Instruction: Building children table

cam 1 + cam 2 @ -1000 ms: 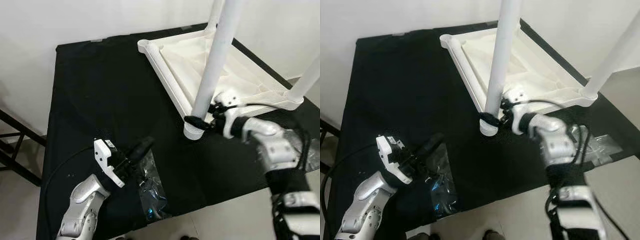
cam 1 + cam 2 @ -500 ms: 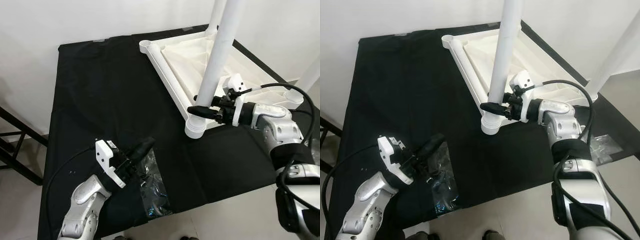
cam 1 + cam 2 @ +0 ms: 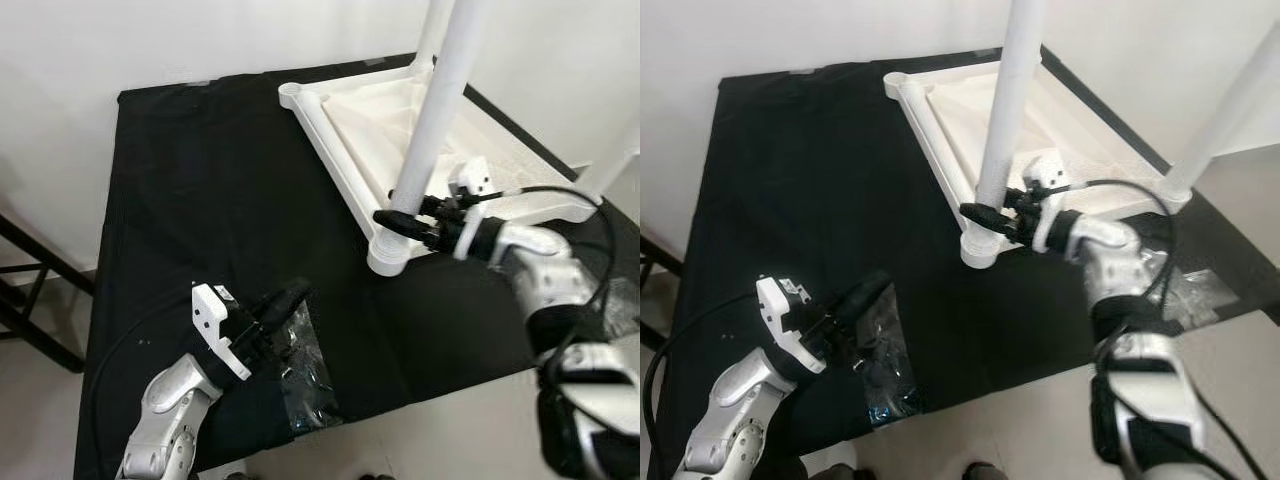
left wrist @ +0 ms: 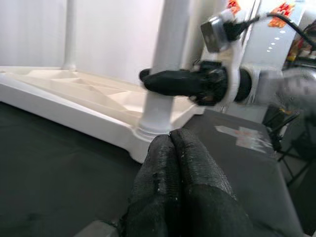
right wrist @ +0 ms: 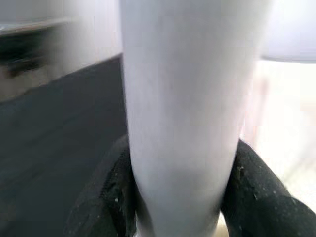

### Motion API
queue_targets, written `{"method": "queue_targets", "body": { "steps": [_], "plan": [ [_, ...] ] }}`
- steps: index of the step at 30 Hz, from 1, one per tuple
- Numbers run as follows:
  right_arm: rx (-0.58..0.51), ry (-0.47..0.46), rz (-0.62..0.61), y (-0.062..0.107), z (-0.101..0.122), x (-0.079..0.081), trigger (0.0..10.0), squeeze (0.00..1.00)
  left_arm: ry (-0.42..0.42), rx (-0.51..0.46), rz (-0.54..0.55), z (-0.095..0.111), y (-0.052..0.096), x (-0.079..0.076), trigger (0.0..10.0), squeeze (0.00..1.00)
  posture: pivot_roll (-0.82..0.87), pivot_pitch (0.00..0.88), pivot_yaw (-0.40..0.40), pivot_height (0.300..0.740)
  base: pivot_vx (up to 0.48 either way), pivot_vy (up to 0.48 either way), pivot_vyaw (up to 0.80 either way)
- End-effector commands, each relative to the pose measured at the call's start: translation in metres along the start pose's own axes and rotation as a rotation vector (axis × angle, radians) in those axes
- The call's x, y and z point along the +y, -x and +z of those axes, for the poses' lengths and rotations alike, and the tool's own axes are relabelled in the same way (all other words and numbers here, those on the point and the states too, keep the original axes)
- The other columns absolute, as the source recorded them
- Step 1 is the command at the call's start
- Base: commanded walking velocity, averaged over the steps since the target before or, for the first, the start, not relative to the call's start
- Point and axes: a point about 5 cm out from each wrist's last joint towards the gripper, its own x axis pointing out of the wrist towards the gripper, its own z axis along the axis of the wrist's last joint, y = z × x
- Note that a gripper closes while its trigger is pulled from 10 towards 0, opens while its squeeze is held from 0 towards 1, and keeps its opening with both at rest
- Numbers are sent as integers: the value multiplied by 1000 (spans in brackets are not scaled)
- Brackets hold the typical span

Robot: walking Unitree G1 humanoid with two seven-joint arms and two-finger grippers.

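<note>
R gripper (image 3: 400, 222) pinching 1 white leg (image 3: 432, 120) near its base on upturned tabletop (image 3: 350, 130). L gripper (image 3: 283, 300) fingers pressed together, empty, over 1 plastic bag (image 3: 305, 375) on black cloth (image 3: 210, 190). 3 legs visible.

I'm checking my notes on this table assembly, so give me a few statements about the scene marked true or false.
1. The right tool is clamped around the white table leg near its base. True.
2. The table frame stands upright on its legs. False: it lies upside down on the black cloth, legs pointing up.
3. The left tool is shut and holds nothing. True.
4. The clear plastic bag lies inside the table frame. False: it lies on the cloth by the left tool.
</note>
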Motion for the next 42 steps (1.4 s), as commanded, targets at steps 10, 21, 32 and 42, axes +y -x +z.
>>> {"method": "queue_targets", "body": {
  "steps": [10,21,32,42],
  "plan": [
    [101,-94,-206,-6,-38,83,0,0,8,8,-27,1,0,1,10000,0,5,167,-10,740,0,0,0],
    [57,-51,-151,-16,-3,65,10000,1000,12,2,-22,1,-3,3,10000,0,3,164,-8,740,0,0,0],
    [24,64,552,-23,35,49,10000,0,21,4,-28,-1,-5,2,10000,0,18,154,-6,740,0,0,0],
    [58,-22,595,-29,23,37,0,0,22,4,-28,-1,-4,1,10000,0,33,155,-10,740,0,0,0]
  ]
}}
